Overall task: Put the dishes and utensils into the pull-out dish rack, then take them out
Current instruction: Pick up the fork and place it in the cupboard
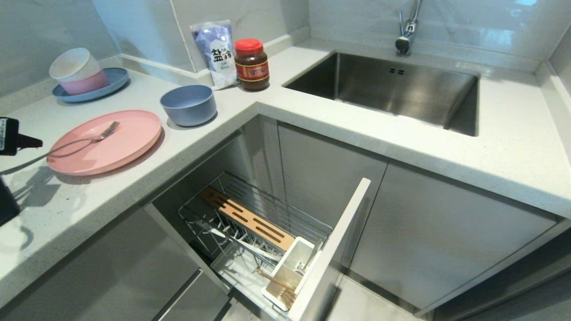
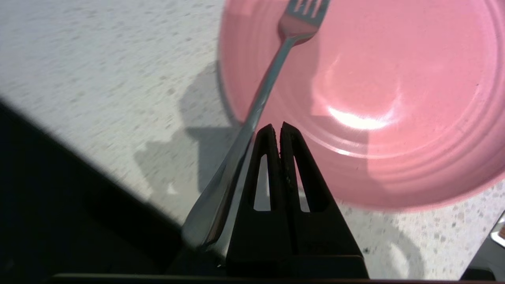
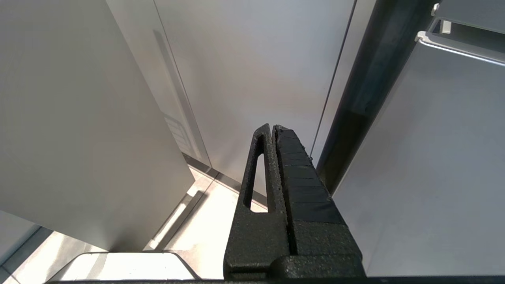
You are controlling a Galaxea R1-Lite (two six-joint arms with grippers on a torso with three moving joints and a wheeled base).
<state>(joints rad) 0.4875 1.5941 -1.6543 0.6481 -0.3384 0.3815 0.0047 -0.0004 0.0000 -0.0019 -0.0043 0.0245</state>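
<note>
The large pink plate (image 1: pixel 105 141) (image 2: pixel 375 98) lies on the counter's left wing. A silver fork (image 1: pixel 96 137) (image 2: pixel 272 79) rests with its tines on the plate and its handle running off the rim towards my left gripper (image 1: pixel 39 143) (image 2: pixel 276 127). That gripper is shut; the handle passes along the outside of its fingers, not between them. Behind the plate sits the blue-grey bowl (image 1: pixel 188 104). The pull-out dish rack (image 1: pixel 267 209) stands open below the counter, with wooden chopsticks (image 1: pixel 276 281) in its white cutlery box (image 1: pixel 290 267). My right gripper (image 3: pixel 273 127) hangs shut by the cabinet doors.
A blue plate (image 1: pixel 113 82) carrying a pink bowl and a white bowl (image 1: pixel 73 64) stands at the back left. A salt bag (image 1: pixel 216 51) and a red-lidded jar (image 1: pixel 252 64) sit in the corner. The steel sink (image 1: pixel 392 89) and tap (image 1: pixel 408 26) are to the right. The rack's front panel (image 1: pixel 330 249) juts out.
</note>
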